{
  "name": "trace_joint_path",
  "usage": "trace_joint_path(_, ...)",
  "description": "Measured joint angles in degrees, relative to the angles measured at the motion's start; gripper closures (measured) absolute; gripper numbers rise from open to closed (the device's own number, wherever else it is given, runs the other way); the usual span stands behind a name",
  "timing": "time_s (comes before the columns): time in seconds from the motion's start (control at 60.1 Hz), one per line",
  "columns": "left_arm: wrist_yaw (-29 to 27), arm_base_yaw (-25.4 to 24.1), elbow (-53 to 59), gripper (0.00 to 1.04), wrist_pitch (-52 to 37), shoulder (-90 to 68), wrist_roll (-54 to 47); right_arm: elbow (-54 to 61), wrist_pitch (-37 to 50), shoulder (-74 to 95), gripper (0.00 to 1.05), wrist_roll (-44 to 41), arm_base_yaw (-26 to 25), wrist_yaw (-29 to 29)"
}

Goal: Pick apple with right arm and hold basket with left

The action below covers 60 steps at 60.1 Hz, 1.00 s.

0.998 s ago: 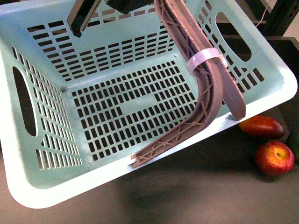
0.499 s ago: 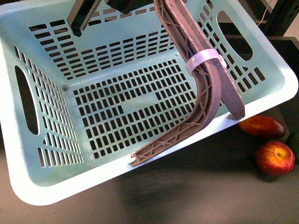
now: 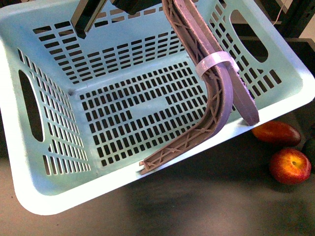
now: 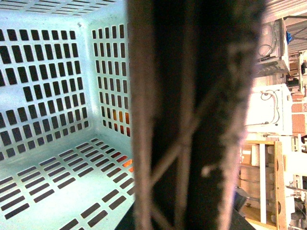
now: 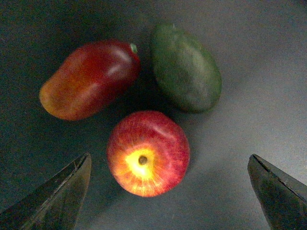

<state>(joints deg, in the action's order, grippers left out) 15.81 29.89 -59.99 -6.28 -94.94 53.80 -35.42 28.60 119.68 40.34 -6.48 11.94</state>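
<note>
The pale mint-green basket (image 3: 64,196) fills the front view, tilted, its near rim low and its slotted floor facing me. My left gripper (image 3: 140,5) is shut on the basket's brown lattice handle (image 3: 216,98) at the top edge. In the left wrist view the handle (image 4: 192,120) fills the middle and hides the jaws, with the basket wall (image 4: 53,86) behind. The red apple (image 3: 290,166) lies on the dark table right of the basket. In the right wrist view my right gripper (image 5: 169,160) is open above the apple (image 5: 147,153), which lies between the fingers, stem dimple up.
A red-orange mango-like fruit (image 3: 276,133) lies beside the basket's right corner, just behind the apple. It lies clear of the apple's far side in the right wrist view (image 5: 91,79). A dark green fruit (image 5: 186,67) lies next to both. Shelving and boxes (image 4: 273,120) stand beyond the basket.
The basket has shifted slightly, its near left corner moving right and its right corner rising a little. The fruits have not moved.
</note>
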Motion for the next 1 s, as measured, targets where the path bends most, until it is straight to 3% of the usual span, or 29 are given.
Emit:
trace_joint_path(0.283, 0.0, 0.0, 0.0, 1.0, 0.0, 0.0, 0.0, -2.8, 1.0, 5.8, 0.09, -2.1, 2.0, 0.8)
trace_joint_path(0.566, 0.1, 0.0, 0.0, 1.0, 0.0, 0.0, 0.0, -6.9, 1.3, 10.6, 0.09, -6.5, 5.2, -2.5)
trace_joint_path(0.998, 0.1, 0.0, 0.0, 1.0, 0.0, 0.0, 0.0, -9.6, -0.4, 15.2, 0.09, -8.5, 4.5, -2.9)
